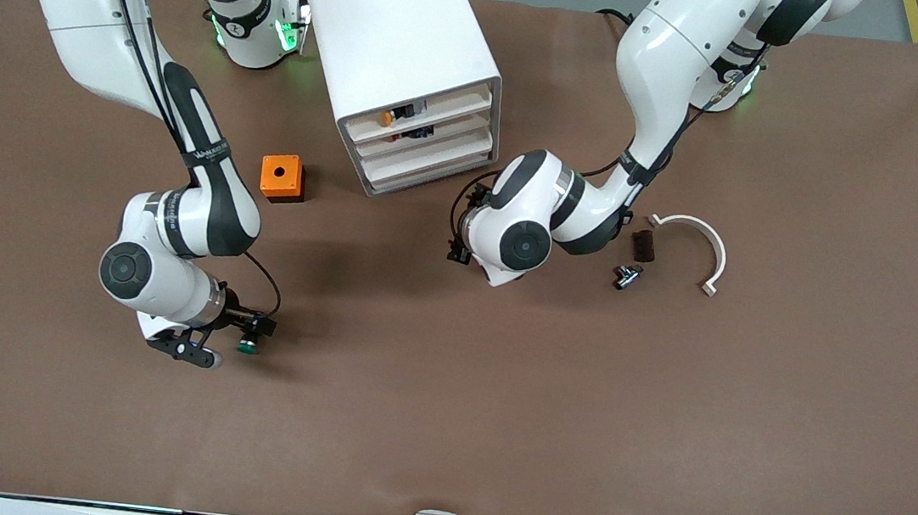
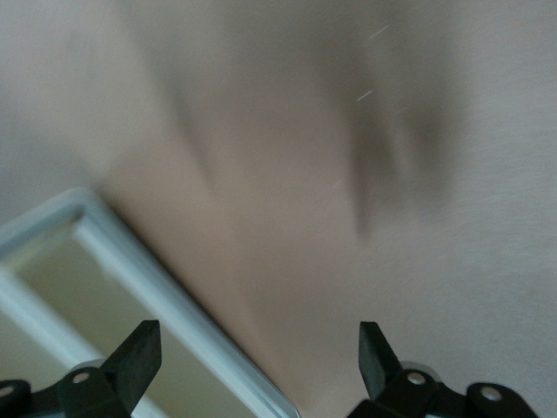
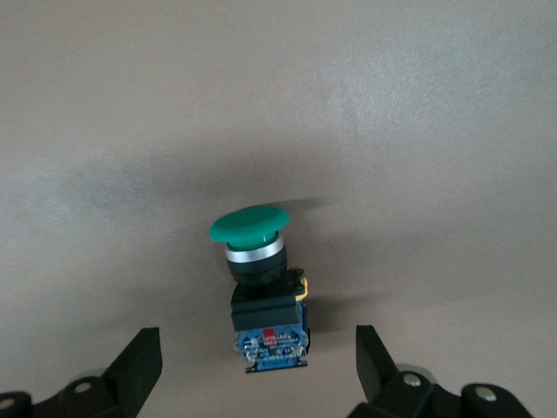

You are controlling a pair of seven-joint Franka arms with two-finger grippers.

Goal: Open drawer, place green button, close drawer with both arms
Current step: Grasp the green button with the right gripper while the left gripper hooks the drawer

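The button lies on its side on the table near the right arm's end. In the right wrist view its green cap points away from the hand and its black and blue body lies toward it. My right gripper is open and low over the table. Its fingers stand either side of the body's end without touching it; this also shows in the right wrist view. My left gripper is open and empty in front of the white drawer unit. The unit's white rim shows close by my left gripper.
An orange box with a hole stands beside the drawer unit toward the right arm's end. Toward the left arm's end lie a white curved bracket, a dark brown block and a small black and silver part.
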